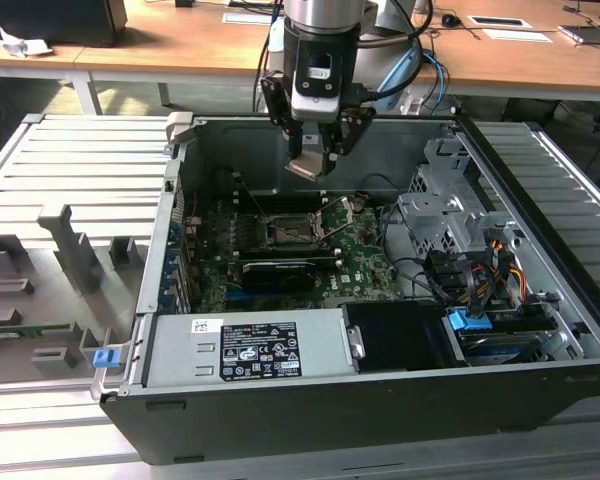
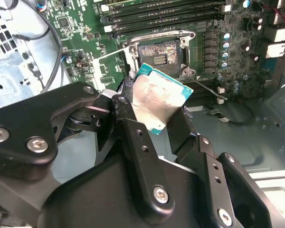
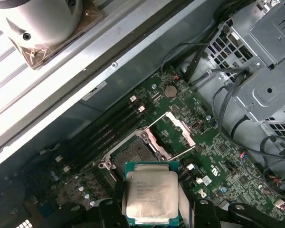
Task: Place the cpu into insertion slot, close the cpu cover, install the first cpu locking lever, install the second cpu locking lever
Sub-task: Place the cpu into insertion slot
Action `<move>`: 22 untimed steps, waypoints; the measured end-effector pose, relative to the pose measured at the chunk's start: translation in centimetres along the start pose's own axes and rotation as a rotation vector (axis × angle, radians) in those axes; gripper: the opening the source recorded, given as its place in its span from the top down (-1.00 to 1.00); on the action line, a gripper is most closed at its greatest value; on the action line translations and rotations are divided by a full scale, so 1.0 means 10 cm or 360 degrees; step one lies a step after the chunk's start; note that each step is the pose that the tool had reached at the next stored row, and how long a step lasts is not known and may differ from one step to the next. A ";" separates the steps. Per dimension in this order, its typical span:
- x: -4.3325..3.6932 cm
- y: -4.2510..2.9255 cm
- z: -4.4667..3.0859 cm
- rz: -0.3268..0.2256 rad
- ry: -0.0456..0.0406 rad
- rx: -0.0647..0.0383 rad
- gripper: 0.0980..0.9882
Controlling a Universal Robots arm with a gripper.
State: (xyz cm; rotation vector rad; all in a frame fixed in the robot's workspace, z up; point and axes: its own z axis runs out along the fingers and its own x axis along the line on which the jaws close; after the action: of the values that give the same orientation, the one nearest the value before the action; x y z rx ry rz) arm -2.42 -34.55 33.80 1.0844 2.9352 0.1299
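Cpu (image 2: 157,97) in hand (image 2: 154,108) near insertion slot (image 2: 159,56)

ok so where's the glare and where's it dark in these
Second wrist view: glare whitens the lid of the cpu, gripped in the hand. First wrist view: cpu evenly lit, case rim washed pale. Exterior view: insertion slot sits in shade.

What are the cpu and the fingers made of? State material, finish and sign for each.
cpu: top looks like dull silvery metal, smudged, faintly sheened; rim green, likely circuit laminate. fingers of the gripper: matte black, metal or hard plastic, cannot tell which; silver screw heads sit in them.
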 end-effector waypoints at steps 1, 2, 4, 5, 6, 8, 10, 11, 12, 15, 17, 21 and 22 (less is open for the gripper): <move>0.000 0.000 0.002 0.0019 -0.0001 0.0000 0.04; 0.000 0.000 0.005 0.0039 -0.0003 0.0000 0.04; 0.000 -0.001 0.009 0.0069 -0.0005 -0.0001 0.04; 0.000 -0.001 0.011 0.0082 -0.0006 -0.0001 0.04; 0.000 -0.001 0.013 0.0097 -0.0007 -0.0001 0.04; 0.000 -0.002 0.019 0.0120 -0.0009 -0.0002 0.04; 0.000 -0.002 0.022 0.0134 -0.0010 -0.0002 0.04; 0.000 -0.002 0.025 0.0139 -0.0010 -0.0002 0.04; -0.001 -0.002 0.026 0.0144 -0.0011 -0.0002 0.04; -0.001 -0.003 0.033 0.0160 -0.0012 -0.0002 0.04; -0.001 -0.003 0.037 0.0169 -0.0012 -0.0001 0.04; -0.001 -0.004 0.049 0.0195 -0.0014 -0.0001 0.04; -0.001 -0.004 0.054 0.0202 -0.0014 -0.0001 0.04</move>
State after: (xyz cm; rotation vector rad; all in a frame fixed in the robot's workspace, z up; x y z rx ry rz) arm -2.42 -34.55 33.26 1.2680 2.8571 0.1264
